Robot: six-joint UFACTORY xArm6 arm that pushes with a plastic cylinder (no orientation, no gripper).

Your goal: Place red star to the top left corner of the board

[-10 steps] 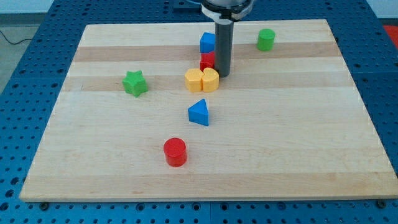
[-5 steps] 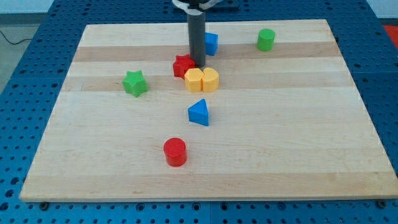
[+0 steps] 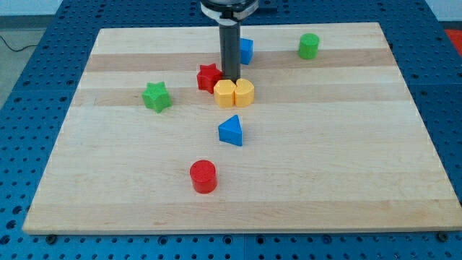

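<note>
The red star (image 3: 208, 76) lies on the wooden board (image 3: 108, 166) above its middle, left of my rod. My tip (image 3: 231, 79) rests on the board just right of the red star, touching or nearly touching it, and just above the two yellow blocks (image 3: 234, 93). The board's top left corner (image 3: 105, 35) is far to the view's left and above the star.
A blue block (image 3: 246, 50) sits just behind the rod on its right. A green star (image 3: 156, 96) lies left of the red star. A green cylinder (image 3: 309, 45) is at the top right. A blue triangle (image 3: 231, 131) and a red cylinder (image 3: 203, 176) lie lower down.
My tip swept from the right of the red star to the left and pushed the star left, out from under the blue block. In the last half second little moved.
</note>
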